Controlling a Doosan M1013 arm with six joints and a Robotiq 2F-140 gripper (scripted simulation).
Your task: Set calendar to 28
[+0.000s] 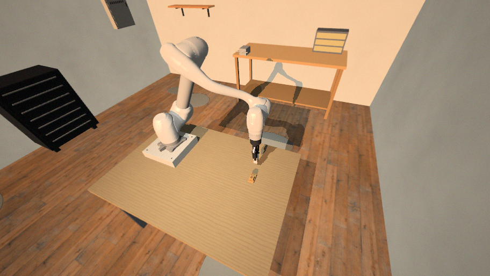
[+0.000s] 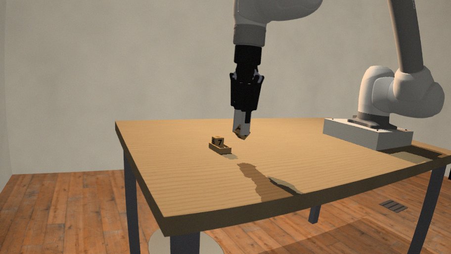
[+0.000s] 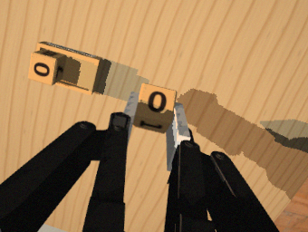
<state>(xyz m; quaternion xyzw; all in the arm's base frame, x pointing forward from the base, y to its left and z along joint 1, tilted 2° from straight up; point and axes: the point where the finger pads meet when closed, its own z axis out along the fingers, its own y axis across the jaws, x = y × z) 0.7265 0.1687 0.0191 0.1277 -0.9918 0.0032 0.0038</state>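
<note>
The small wooden tray point(image 1: 254, 173) point(image 2: 224, 150) point(image 3: 96, 77) stands on the table. One cube point(image 2: 217, 141) point(image 3: 42, 69) sits in its left end in the wrist view, showing a 0 there; the exterior view shows its 6 and 7. The tray's other end is vacant. The long wall with the month's name is seen too steeply to read. My gripper point(image 1: 255, 161) point(image 2: 242, 130) point(image 3: 153, 111) is shut on the second cube point(image 2: 242, 135) point(image 3: 157, 101), above the table beside the tray's vacant end. This cube is tilted, corner down in the exterior view. The wrist view shows its 0 and a shaded 1.
The arm's white base block point(image 1: 170, 150) point(image 2: 366, 134) stands on the wooden table point(image 1: 192, 205) point(image 2: 176, 176). A workbench point(image 1: 291, 56) stands by the wall, and a black cabinet point(image 1: 48, 102) at the left of the top view.
</note>
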